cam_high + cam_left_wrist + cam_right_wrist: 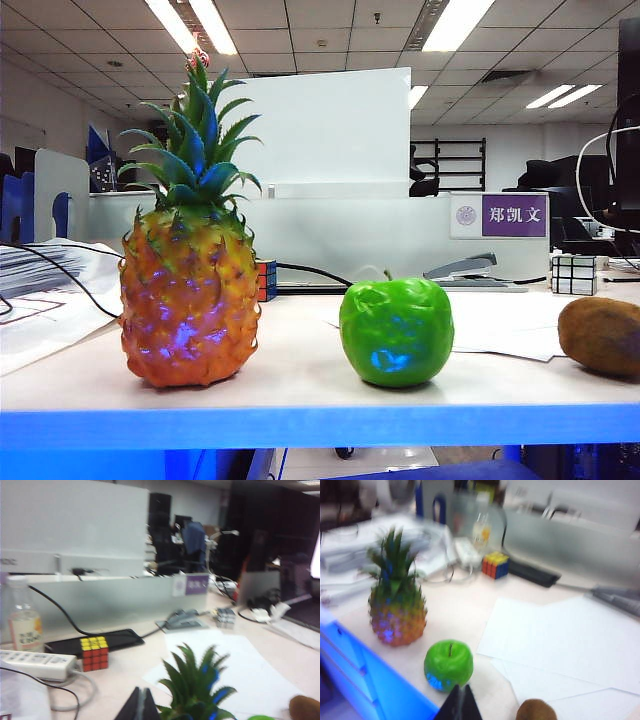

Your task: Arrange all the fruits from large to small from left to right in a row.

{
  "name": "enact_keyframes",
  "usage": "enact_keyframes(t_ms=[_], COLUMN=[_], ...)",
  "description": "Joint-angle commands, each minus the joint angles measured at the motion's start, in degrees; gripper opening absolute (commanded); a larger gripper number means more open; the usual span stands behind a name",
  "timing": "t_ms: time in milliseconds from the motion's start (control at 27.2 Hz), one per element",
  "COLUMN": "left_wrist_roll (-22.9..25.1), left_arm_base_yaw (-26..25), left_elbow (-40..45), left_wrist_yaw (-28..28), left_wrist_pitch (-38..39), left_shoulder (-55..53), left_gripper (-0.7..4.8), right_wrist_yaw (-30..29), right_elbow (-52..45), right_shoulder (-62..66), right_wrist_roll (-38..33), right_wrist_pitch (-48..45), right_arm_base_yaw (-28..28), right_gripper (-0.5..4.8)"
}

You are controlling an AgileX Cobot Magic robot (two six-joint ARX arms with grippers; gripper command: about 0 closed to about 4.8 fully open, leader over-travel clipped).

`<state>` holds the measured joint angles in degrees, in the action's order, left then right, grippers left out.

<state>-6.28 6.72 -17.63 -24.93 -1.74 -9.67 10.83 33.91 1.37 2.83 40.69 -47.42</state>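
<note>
An orange pineapple with a green spiky crown stands upright at the left of the table. A glossy green apple sits in the middle and a brown kiwi lies at the right edge, the three in one row. Neither arm appears in the exterior view. My left gripper is shut and empty, raised beside the pineapple crown. My right gripper is shut and empty, above the table's front edge, between the apple and the kiwi, with the pineapple farther off.
White paper sheets lie on the table behind the fruits. Farther back are a coloured puzzle cube, a black phone, a power strip with cables, a drink bottle, a stapler, a second cube and a grey partition.
</note>
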Motion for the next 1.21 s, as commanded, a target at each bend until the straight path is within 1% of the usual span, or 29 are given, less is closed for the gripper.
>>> enact_keyframes(t_ms=[37, 110, 221, 478, 662, 809, 956, 1214], left_wrist_roll=[-0.2, -0.2, -0.2, -0.2, -0.2, -0.2, -0.2, -0.2], left_arm_base_yaw=[0.0, 0.0, 0.0, -0.1, -0.1, -0.1, -0.1, -0.1], left_elbow=[-0.1, -0.1, -0.1, -0.1, -0.1, -0.1, -0.1, -0.1], left_wrist_yaw=[-3.5, -3.6, -3.7, -3.4, -3.4, -3.4, -3.4, -3.4], left_wrist_pitch=[-0.3, -0.1, 0.0, -0.1, 0.0, -0.1, -0.1, -0.1], left_shoulder=[-0.1, -0.1, -0.1, -0.1, 0.0, 0.1, 0.1, 0.1], left_gripper=[-0.05, -0.05, -0.05, -0.05, -0.05, -0.05, -0.05, -0.05], right_wrist_yaw=[1.5, 4.0, 5.7, 6.2, 6.1, 4.7, 4.7, 4.7], right_elbow=[-1.0, -2.8, -6.6, -15.9, -22.0, -23.3, -23.2, -23.2], right_shoulder=[-1.2, -1.2, -1.2, -1.2, -1.3, -1.3, -1.3, -1.3], right_wrist_roll=[-0.1, 0.0, 0.0, -1.3, -1.2, -1.2, -1.2, -1.2], right_wrist_pitch=[-3.0, -6.1, -12.8, -28.6, -36.8, -32.2, -25.9, -18.7], right_arm_base_yaw=[0.0, -0.1, 0.0, 0.0, 0.0, -0.1, -0.1, -0.1], right_gripper=[-0.06, -0.06, -0.06, -0.06, -0.06, -0.06, -0.06, -0.06])
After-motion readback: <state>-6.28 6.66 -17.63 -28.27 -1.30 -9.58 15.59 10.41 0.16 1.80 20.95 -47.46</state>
